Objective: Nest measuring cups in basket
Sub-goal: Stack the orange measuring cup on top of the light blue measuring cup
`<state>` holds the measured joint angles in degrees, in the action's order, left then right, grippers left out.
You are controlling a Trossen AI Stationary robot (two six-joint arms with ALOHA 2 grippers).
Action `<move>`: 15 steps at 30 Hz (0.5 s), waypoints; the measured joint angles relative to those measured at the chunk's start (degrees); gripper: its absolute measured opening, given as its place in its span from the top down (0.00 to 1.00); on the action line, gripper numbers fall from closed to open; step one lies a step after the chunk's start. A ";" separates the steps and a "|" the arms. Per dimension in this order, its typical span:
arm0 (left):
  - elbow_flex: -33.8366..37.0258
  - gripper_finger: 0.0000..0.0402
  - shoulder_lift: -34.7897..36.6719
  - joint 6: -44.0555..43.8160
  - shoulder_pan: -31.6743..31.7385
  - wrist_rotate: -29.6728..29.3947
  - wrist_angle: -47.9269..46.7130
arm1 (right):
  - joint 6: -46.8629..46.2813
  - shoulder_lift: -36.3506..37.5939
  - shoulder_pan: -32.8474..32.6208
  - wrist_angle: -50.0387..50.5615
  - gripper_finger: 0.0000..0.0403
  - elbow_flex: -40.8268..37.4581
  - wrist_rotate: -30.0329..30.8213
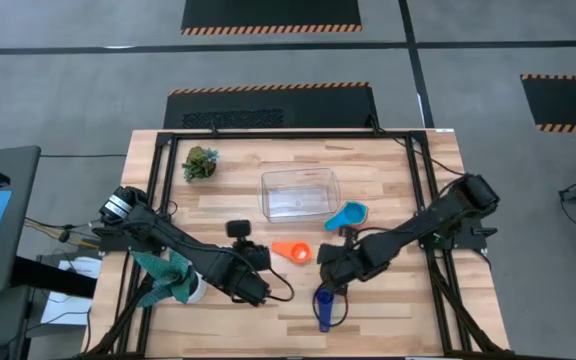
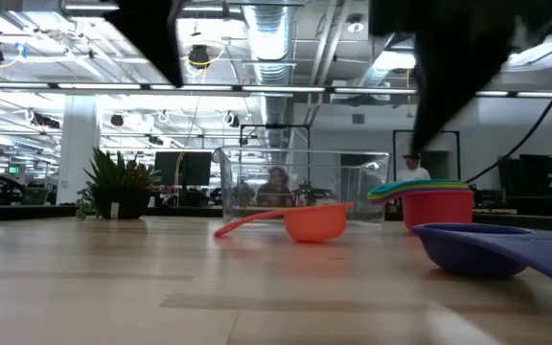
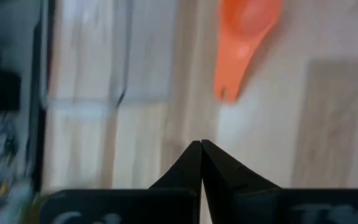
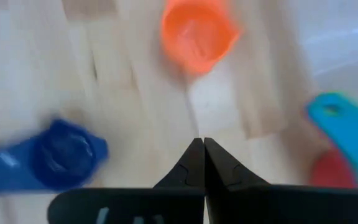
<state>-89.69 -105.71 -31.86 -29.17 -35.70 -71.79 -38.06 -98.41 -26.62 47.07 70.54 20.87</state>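
Both claws, left [image 1: 258, 292] and right [image 1: 325, 268], are hovering closed and empty at lower centre; the orange cup [image 1: 292, 251] is awaiting pickup, requiring an opened claw, toward the basket [image 1: 299, 193].

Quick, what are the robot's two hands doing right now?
Left gripper: shut, holding nothing.
Right gripper: shut, holding nothing.

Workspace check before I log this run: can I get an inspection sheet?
Surface: wooden table, bare planks.
Job's things: clear basket holds no cups; orange cup, dark blue cup and a stack of cups topped light blue lie outside it.
Clutter: potted plant.
Grippers: left gripper and right gripper, fingers shut, empty.
Cables: cable loops by left arm.
Surroundings: person beyond the table.
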 joint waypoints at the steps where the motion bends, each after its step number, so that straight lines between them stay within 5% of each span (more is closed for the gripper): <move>1: 0.02 1.00 -0.05 2.58 0.26 -0.09 3.11 | -1.51 1.45 -0.69 1.70 0.98 1.05 1.85; 7: 0.00 0.97 -1.33 17.04 5.65 9.66 25.36 | -10.99 12.24 -3.92 12.91 0.97 5.48 12.57; 15: -0.05 0.76 -5.75 25.86 14.23 22.80 33.90 | -15.04 24.31 -7.09 18.95 0.96 5.79 17.28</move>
<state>-89.74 -111.46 -6.01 -14.94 -12.89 -37.89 -53.10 -74.10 -33.72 66.02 76.33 38.15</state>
